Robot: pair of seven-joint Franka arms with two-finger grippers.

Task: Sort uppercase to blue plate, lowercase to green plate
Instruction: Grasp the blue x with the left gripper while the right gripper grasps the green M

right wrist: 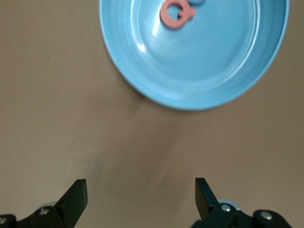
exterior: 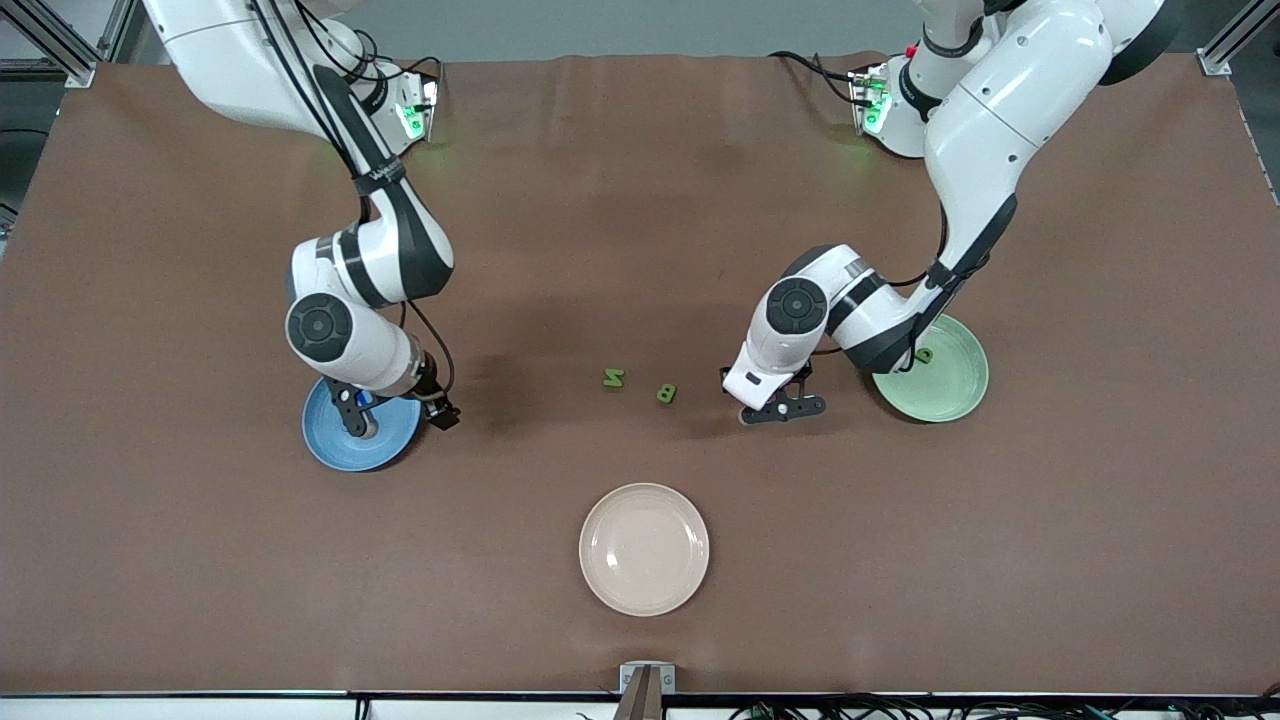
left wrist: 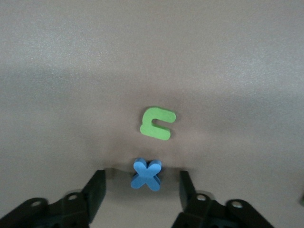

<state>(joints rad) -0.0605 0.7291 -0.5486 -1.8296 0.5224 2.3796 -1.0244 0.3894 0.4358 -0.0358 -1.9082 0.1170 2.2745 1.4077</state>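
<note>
Tabletop [exterior: 640,200]: a broad brown matte sheet carried everything; pale framing and cables edged the room around it.
Blue plate [exterior: 395,445]: the round mid-blue plate with a raised rim sat at the right arm's end, partly under that arm; the right wrist view showed a red-pink Q [right wrist: 176,13] lying in it, with a blue piece just touching the picture's edge beside it.
Green plate [exterior: 950,385]: the pale mint-green round plate sat at the left arm's end, holding a small green looped letter [exterior: 925,354].
Cream plate [exterior: 644,548]: the round cream plate lay nearest the front camera, bare.
Right gripper [right wrist: 140,192]: it hung raised at the blue plate's edge, fingers spread wide and holding nothing, probably after a drop.
Left gripper [left wrist: 141,187]: it stood low on the tabletop beside the green plate, fingers parted and straddling the small blue x [left wrist: 147,174], apparently lined up to pinch it.
Green n/u piece [left wrist: 157,123]: it lay flat just beside the x.
Green N [exterior: 613,378] and green B [exterior: 666,393]: both capitals lay unsorted mid-tabletop, near each other.
</note>
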